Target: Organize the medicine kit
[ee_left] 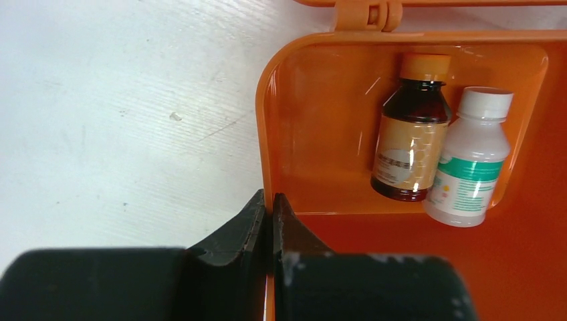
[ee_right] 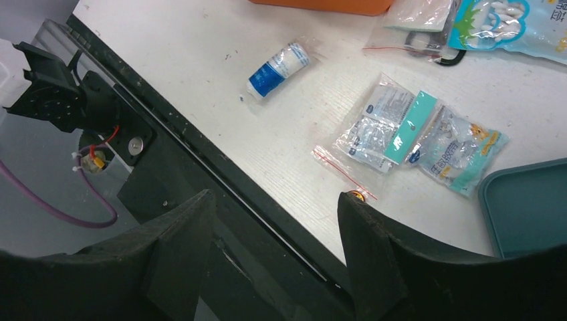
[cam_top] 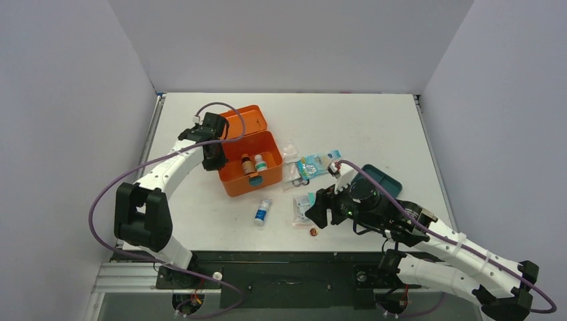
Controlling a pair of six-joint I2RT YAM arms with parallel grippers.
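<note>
From above, the medicine kit (cam_top: 254,184) sits open at the table's left middle, with its lid thrown back. The left gripper (cam_top: 217,160) is at its left wall, jaws hidden by the wrist. The right arm covers part of a teal tray (cam_top: 389,182), and the right gripper (cam_top: 318,212) hangs over clear packets (cam_top: 302,207).

At the left wrist, the left gripper (ee_left: 269,197) is pinched shut across the medicine kit (ee_left: 314,134) wall, one finger on each side. A brown bottle (ee_left: 411,134) and a white bottle (ee_left: 471,160) lie touching inside, their label print unreadable.

At the right wrist, the right gripper (ee_right: 275,197) stands wide apart, holding nothing. The medicine kit (ee_right: 321,5) is cut to an orange sliver. The packets (ee_right: 414,137) and a small blue-labelled bottle (ee_right: 277,68) lie on the table. The teal tray (ee_right: 528,207) is cropped.
</note>
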